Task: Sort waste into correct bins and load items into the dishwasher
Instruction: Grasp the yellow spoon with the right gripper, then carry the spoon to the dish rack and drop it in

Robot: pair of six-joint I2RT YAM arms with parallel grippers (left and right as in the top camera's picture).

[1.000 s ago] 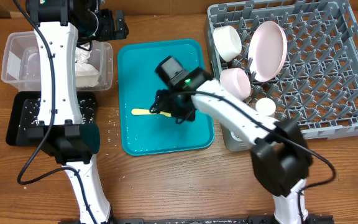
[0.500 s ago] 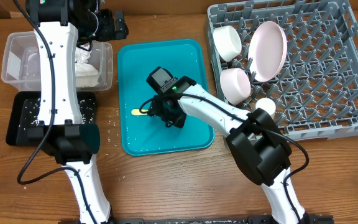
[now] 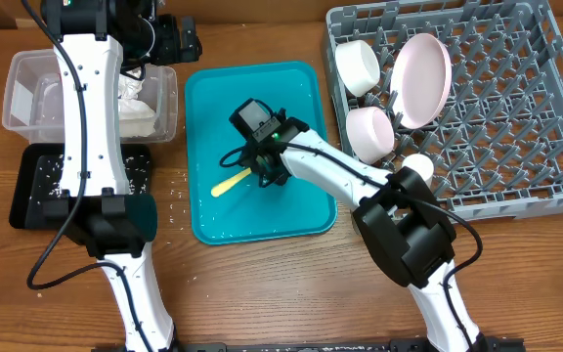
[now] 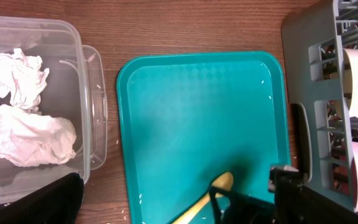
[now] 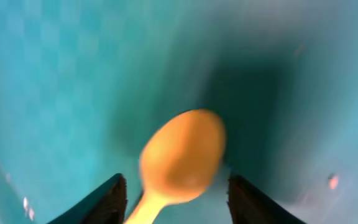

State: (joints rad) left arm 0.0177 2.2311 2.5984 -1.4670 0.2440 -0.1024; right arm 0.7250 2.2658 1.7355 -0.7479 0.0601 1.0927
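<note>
Dish-loading step: the right gripper (image 3: 265, 176) straddles the yellow spoon (image 3: 229, 184), fingers half open and closing, not yet pinching. The spoon lies on the teal tray (image 3: 213, 108). Next move is probably finish closing, lift, then carry to the rack (image 3: 516, 117).

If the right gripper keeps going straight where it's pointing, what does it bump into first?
Most likely the yellow spoon: its bowl lies just ahead, between the open fingers of the right gripper. The teal tray sits just beneath it, though the blur makes depth hard to judge.
</note>
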